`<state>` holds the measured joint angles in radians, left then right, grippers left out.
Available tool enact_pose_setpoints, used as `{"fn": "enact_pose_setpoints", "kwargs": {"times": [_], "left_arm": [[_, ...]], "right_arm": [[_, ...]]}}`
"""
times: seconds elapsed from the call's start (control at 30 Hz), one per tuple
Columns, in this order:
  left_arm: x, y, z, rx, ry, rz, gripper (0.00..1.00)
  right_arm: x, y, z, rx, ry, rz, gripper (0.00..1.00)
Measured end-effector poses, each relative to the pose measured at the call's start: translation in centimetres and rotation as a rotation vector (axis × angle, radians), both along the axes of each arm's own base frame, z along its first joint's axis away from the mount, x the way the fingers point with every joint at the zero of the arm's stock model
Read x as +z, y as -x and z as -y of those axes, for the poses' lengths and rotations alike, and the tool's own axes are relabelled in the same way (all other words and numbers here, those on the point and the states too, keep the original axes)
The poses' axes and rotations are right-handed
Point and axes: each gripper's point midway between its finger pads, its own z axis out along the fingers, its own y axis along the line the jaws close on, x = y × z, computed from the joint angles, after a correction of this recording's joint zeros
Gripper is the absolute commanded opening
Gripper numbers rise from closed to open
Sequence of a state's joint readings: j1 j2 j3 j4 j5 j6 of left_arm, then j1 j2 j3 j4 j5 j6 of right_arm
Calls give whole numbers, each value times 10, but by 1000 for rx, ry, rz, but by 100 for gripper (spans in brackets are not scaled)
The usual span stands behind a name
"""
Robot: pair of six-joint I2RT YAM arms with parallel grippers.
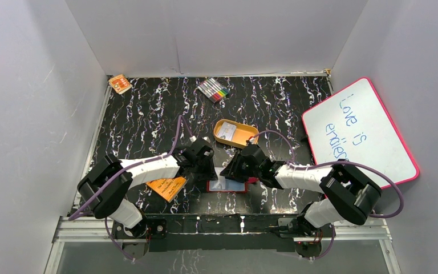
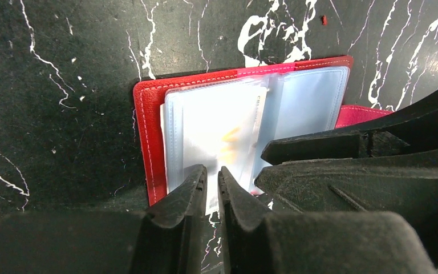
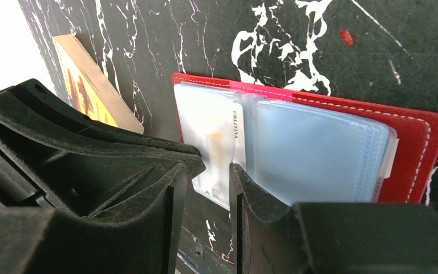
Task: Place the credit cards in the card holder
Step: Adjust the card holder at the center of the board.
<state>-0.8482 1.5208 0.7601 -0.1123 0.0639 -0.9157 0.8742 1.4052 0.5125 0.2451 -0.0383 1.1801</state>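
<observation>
The red card holder point(image 2: 148, 137) lies open at the lower centre of the top view, and a credit card point(image 2: 214, 123) sits in one clear pocket. The oval tin point(image 1: 245, 140) above it holds another pale card point(image 1: 226, 132). The left hand point(image 2: 212, 181) is almost closed at the card's edge, but I cannot tell if it grips. The right hand point(image 3: 203, 171) stands half open over the pockets. The tabletop point(image 1: 142, 125) is black marbled, and the walls are white.

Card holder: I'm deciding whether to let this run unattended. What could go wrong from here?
1. The card sticks partly out of the card holder; a push from the left end effector at its near edge may bend it rather than seat it.
2. The card holder might slide on the table if pushed.
3. The right end effector sits close beside the left one; they could collide.
</observation>
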Motion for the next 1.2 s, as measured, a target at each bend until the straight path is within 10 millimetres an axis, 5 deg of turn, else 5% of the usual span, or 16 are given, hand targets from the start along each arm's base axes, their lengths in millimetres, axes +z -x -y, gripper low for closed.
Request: {"fn": "enact_pose_setpoints", "kwargs": {"times": [0.93,1.2], "left_arm": [[-1,-2,-6,29,-20,23,7],[-1,-3,-9,35,-32,28,7]], "right_arm": [[-21,17,6,56,37,-84,31],[-24,16,5,95,93,-89,19]]}}
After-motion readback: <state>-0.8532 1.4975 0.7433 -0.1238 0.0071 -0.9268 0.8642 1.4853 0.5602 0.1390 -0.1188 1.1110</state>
